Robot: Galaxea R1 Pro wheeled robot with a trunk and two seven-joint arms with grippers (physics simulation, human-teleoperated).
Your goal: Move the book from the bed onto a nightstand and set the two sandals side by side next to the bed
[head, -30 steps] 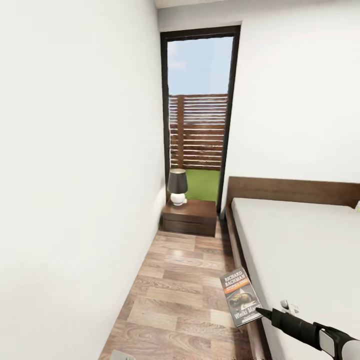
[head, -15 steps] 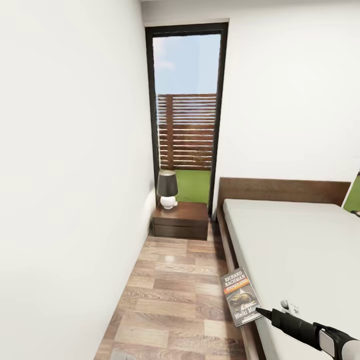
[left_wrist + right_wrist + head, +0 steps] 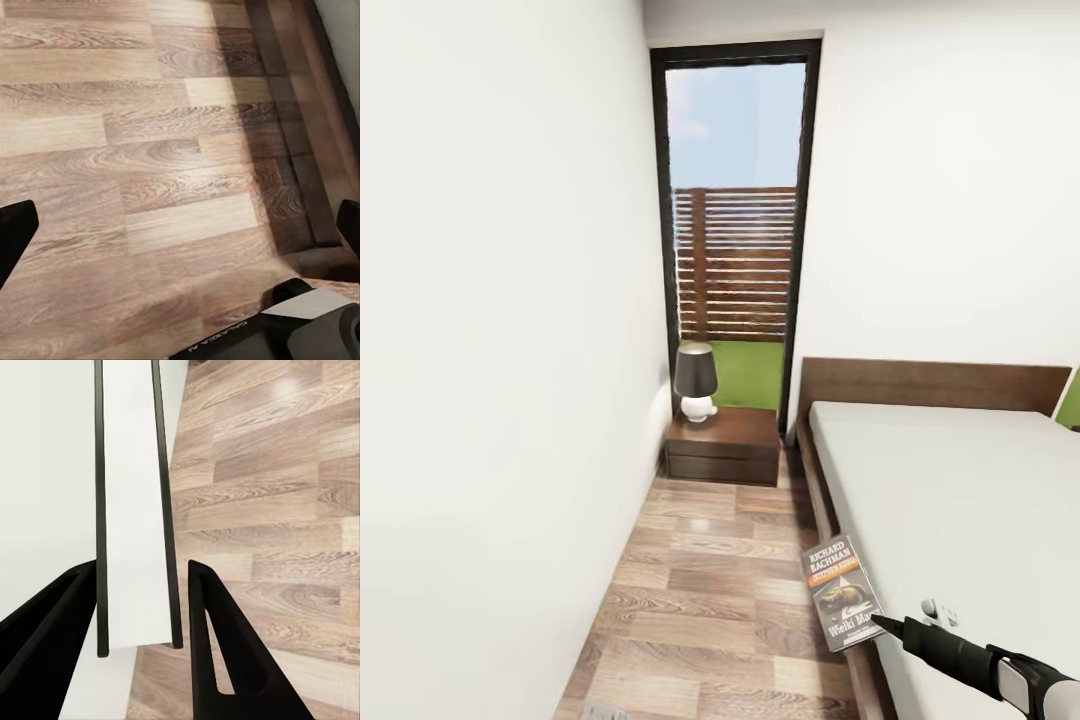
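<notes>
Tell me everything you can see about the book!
The book is a thin paperback with a dark cover, white "Richard Bachman" lettering, an orange band and a dark picture below it. The right gripper pinches its lower corner, holding it tilted in the air over the edge of the bed and the wood floor. In the right wrist view its white page edge stands between the two black fingers.

1. The right arm reaches in from the lower right of the head view, its white forearm tapering into a black wrist.
2. The black two-fingered right gripper [image 3: 139, 607] is clamped on the edge of the small thin dark-covered paperback book [image 3: 842, 592], one finger on each cover.
3. The black two-fingered left gripper [image 3: 180, 225] hangs with its fingers spread wide, holding nothing.
</notes>
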